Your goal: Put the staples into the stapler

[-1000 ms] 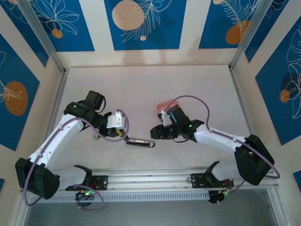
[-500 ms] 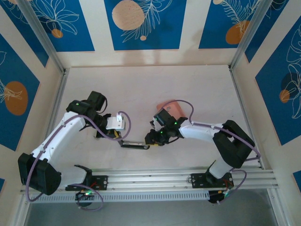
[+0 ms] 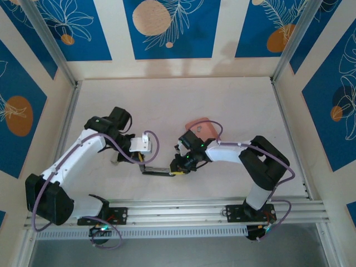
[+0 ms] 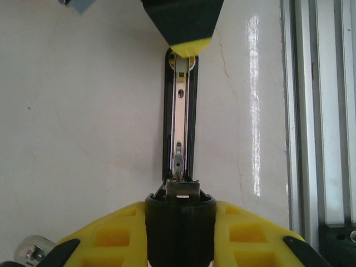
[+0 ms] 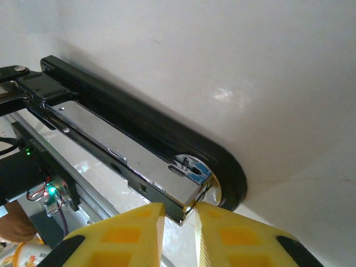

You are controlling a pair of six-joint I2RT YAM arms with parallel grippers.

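Observation:
The black stapler (image 3: 158, 171) lies open on the table near the front edge, its silvery rail (image 4: 179, 122) facing up. My left gripper (image 3: 142, 165) is shut on the end of its raised top arm; in the left wrist view the black body sits between the yellow fingers (image 4: 181, 208). My right gripper (image 3: 179, 168) is at the stapler's other end. In the right wrist view its fingers (image 5: 178, 214) stand almost together, with the tip of the metal rail (image 5: 111, 122) in the narrow gap. The right gripper's yellow tip (image 4: 191, 47) covers the stapler's far end. The staples are hidden.
A pink tray (image 3: 199, 123) lies just behind the right wrist, partly covered by the arm and its cable. The aluminium rail (image 3: 178, 211) runs along the near edge, close beside the stapler (image 4: 317, 111). Open table stretches towards the back wall.
The right gripper has come in from the right onto the stapler's front end, and its jaws have narrowed. The left gripper has barely moved, still holding the stapler.

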